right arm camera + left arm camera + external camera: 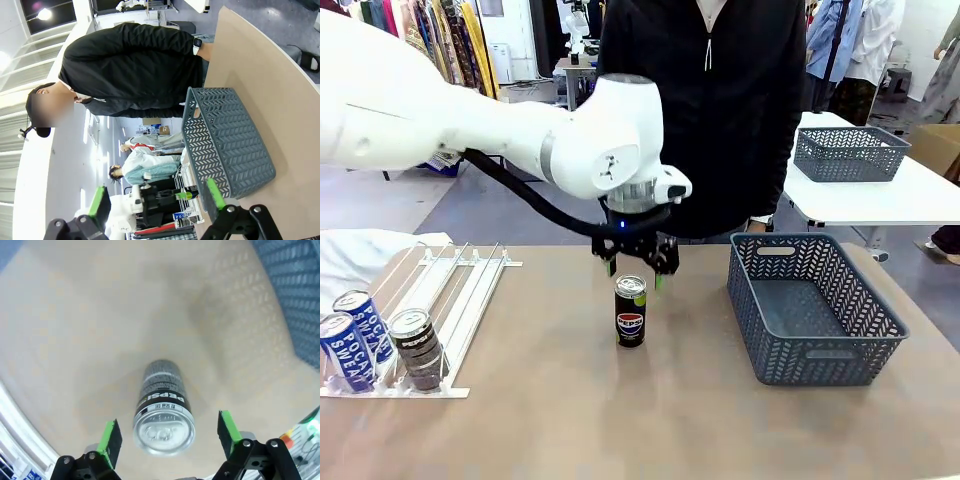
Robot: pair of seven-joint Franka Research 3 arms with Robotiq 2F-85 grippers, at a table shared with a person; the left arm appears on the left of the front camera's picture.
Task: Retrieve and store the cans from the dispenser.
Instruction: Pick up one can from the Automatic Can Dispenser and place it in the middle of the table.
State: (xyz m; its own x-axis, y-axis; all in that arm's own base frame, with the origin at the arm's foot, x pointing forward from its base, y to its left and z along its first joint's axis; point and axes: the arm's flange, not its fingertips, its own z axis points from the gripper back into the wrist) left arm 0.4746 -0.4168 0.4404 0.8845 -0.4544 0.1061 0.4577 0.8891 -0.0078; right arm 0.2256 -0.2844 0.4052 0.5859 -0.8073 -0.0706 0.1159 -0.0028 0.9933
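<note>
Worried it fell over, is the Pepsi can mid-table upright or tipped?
Upright: the Pepsi can stands on its base on the table, silver top facing up under the open left gripper.

My left gripper [635, 272] is black with bright green pads [111, 440]. The Pepsi can [631, 312] is black with a silver top and a red, white and blue roundel. The basket [817, 350] is slate grey with a chevron cut-out pattern. The table [550, 420] is tan.
</note>
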